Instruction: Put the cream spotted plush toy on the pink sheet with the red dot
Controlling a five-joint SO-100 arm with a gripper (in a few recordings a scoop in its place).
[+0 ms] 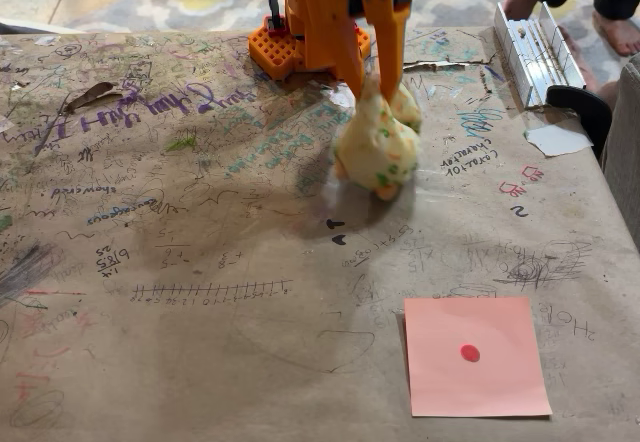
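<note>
**Fixed view: plush toy hanging from gripper above table, pink sheet bare**

Fixed view, single frame. Orange arm (340,12) stands at the far edge of the table (200,362), its base near top centre. The table surface is brown paper covered in pen scribbles and handwriting.

Gripper (378,80) points down and is closed on the top of the cream spotted plush toy (376,147). The plush hangs below the fingers, stretched at the pinched part, body rounded below. Green and orange spots visible; small orange foot at its lower edge. The image is motion-blurred around the toy. A dark shadow lies on the table under and left of it; whether the toy's underside touches the table cannot be told.

Pink sheet with the red dot (476,355) lies flat at the lower right of the picture, well apart from the toy and nearer the camera. Nothing rests on it.

White paper scrap (556,140) sits at the right edge, near a white rail-like object (530,52). A person's bare feet (620,32) show on the floor at top right.
</note>
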